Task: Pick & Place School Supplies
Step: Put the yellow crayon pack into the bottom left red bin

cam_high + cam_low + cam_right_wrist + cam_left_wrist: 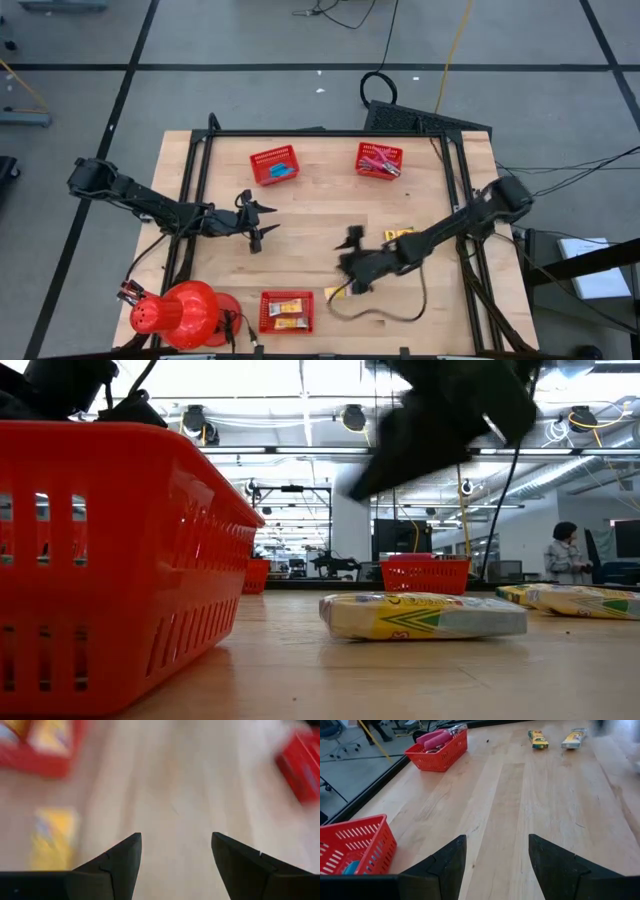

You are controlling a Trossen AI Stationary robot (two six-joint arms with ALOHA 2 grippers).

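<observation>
The right gripper [352, 262] hangs over the wooden table [320, 200], fingers spread, empty. A yellow rectangular packet [336, 293] lies just beside the red mesh basket [286, 325]. Next step, likely — move right, grasp another. The left gripper [262, 222] waits mid-table, released.

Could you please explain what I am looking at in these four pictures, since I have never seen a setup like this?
Two dark robot arms work at a wooden table. One camera looks straight down, one sits at tabletop height, and one rides on each wrist. The left gripper waits open and empty. The right gripper is open over the table, holding nothing. Three red baskets hold sorted supplies; yellow packets lie loose on the wood, and a red dome stands in a corner.
</observation>
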